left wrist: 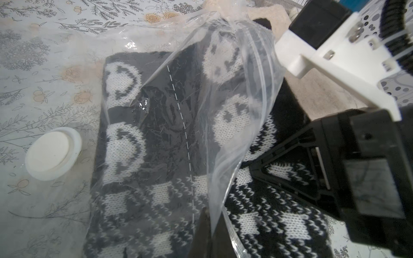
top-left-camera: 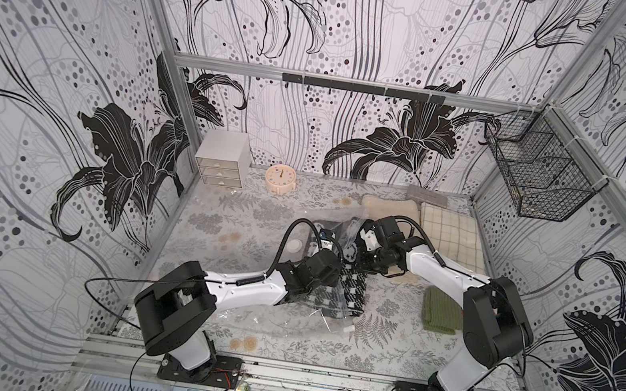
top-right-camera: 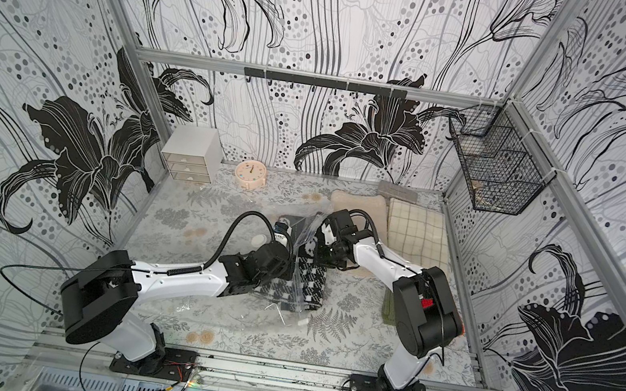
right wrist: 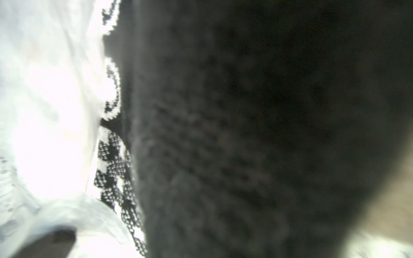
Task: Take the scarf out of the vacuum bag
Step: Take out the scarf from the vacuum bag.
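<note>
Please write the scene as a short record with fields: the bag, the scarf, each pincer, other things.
vacuum bag: lies on the table, mouth open, valve facing up
scarf: black-and-white knit, partly out of the mouth, partly under the film
left pincer: shut on the bag's zip edge
right pincer: shut, seemingly on the scarf
nearby: green knit, clock, drawer box

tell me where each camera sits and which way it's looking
Top views: high at the front, looking down at the table; left arm and right arm show, base to wrist.
Left wrist: on the left arm, looking past the left gripper at the scarf partly inside the vacuum bag; right gripper shows too.
Right wrist: on the right arm, pressed against the scarf's dark knit; no gripper clearly shows.
Shared: both wrist views show the scarf's checked knit beside bag plastic.
</note>
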Robot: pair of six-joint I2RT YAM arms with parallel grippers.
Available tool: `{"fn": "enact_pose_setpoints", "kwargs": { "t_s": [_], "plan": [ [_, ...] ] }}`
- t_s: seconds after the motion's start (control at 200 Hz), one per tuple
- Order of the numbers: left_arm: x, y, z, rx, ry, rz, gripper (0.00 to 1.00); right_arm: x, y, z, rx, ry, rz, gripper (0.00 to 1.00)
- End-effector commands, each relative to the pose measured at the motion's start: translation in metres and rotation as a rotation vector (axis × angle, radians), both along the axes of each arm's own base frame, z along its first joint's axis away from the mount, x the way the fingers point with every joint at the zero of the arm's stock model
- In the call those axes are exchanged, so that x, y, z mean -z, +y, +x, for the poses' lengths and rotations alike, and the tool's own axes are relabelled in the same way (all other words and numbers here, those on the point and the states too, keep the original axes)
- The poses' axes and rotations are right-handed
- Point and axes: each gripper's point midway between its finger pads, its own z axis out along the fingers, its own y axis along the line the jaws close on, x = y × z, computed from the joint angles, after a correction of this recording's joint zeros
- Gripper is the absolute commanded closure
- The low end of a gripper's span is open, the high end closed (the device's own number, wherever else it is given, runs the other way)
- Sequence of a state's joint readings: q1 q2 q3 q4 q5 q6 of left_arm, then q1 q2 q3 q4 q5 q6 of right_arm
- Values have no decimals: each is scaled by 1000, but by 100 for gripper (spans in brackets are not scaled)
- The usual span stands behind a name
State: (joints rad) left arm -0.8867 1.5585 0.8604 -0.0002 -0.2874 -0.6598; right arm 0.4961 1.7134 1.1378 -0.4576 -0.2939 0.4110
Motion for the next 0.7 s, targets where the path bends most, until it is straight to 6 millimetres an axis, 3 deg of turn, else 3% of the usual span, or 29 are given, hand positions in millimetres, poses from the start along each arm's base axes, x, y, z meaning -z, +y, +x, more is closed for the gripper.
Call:
{"fn": "enact_pose_setpoints", "kwargs": {
  "t_s": [0.0, 0.21, 0.441, 0.696],
  "plan": [
    [-7, 3, -1, -11, -25, -5, 100, -30, -8, 4, -11, -65, -1, 100],
    [-10, 2, 0, -10, -32, -6, 100, -49, 5, 5, -21, -76, 161, 100],
    [-12, 4, 1, -23, -37, -5, 100, -30, -13, 5, -6, -46, 43, 100],
    [-17, 4, 5, -34, -49, -2, 100, -22, -15, -2, -6, -23, 54, 100]
  ]
}}
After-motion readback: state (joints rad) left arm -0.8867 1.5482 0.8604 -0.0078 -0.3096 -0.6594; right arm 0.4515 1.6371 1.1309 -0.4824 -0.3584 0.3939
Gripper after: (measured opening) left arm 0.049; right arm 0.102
